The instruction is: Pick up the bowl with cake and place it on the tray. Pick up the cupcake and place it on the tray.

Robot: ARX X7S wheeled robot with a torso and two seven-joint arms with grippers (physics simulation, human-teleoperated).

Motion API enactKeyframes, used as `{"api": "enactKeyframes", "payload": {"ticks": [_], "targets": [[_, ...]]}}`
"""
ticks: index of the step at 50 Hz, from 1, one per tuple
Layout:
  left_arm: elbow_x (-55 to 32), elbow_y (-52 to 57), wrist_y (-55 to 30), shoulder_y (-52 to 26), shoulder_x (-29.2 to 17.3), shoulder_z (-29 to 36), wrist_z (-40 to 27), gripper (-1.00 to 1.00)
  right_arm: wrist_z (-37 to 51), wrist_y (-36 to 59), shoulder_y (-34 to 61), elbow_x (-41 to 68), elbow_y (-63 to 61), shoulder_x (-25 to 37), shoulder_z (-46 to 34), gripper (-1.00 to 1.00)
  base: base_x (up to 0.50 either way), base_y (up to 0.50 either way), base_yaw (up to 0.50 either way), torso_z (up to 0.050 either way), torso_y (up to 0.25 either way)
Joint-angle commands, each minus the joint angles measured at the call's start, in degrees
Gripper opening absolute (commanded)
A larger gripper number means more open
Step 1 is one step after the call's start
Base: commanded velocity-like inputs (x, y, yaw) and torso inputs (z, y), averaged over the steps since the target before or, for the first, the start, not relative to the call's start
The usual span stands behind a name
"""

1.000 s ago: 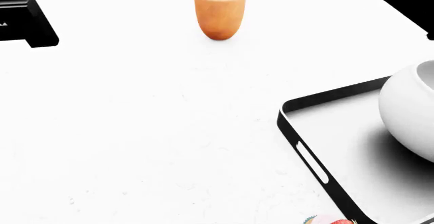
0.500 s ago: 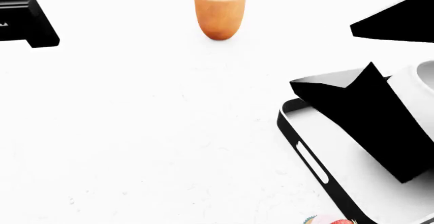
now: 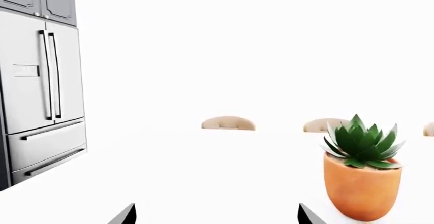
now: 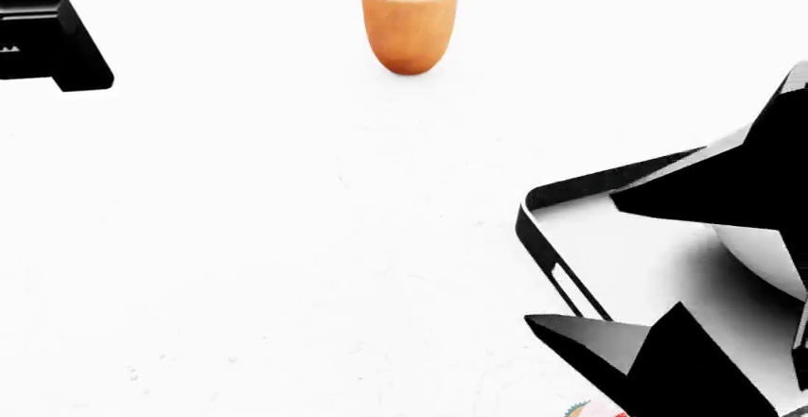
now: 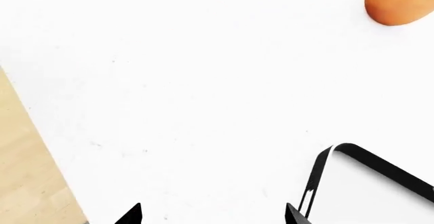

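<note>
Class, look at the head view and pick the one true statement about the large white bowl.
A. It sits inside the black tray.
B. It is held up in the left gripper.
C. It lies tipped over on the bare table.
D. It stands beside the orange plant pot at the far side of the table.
A: the bowl rests on the pale floor of the tray, partly hidden by the black right arm, far from the plant pot.

The black rectangular low-walled tray (image 4: 546,243) lies at lower right, carrying the mostly hidden round white bowl (image 4: 758,258); the cupcake's pink top (image 4: 593,411) peeks at the bottom edge.
</note>
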Motion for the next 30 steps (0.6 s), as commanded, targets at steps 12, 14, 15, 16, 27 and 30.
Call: {"api": "enactKeyframes", "payload": {"ticks": [12, 14, 15, 16, 27, 30], "targets": [[0.12, 0.28, 0.35, 0.08, -0.17, 0.5, 0.01, 1.0, -6.59, -1.58, 0.0, 0.03, -11.0, 7.06, -7.7, 1.0, 0.0, 0.0, 0.0, 0.0, 0.0], [0.23, 0.31, 0.39, 0.14, -0.15, 0.56, 0.07, 1.0, -7.0, -1.69, 0.0, 0.03, -11.82, 7.62, -8.27, 1.0, 0.0, 0.0, 0.0, 0.0, 0.0], [0.35, 0.31, 0.41, 0.21, -0.13, 0.6, 0.14, 1.0, -7.33, -1.77, 0.0, 0.03, -12.31, 7.92, -8.68, 1.0, 0.0, 0.0, 0.0, 0.0, 0.0], [0.38, 0.3, 0.41, 0.23, -0.14, 0.63, 0.15, 1.0, -7.58, -1.83, 0.0, 0.03, -12.72, 8.16, -8.98, 1.0, 0.0, 0.0, 0.0, 0.0, 0.0], [0.01, 0.42, 0.55, 0.13, -0.32, 0.84, -0.06, 1.0, -8.44, -1.68, 0.0, 0.03, -15.78, 10.64, -11.67, 1.0, 0.0, 0.0, 0.0, 0.0, 0.0], [0.1, 0.42, 0.61, 0.18, -0.32, 0.89, 0.0, 1.0, -7.69, -1.15, 0.0, 0.03, -15.71, 11.25, -12.09, 1.0, 0.0, 0.0, 0.0, 0.0, 0.0]]}}
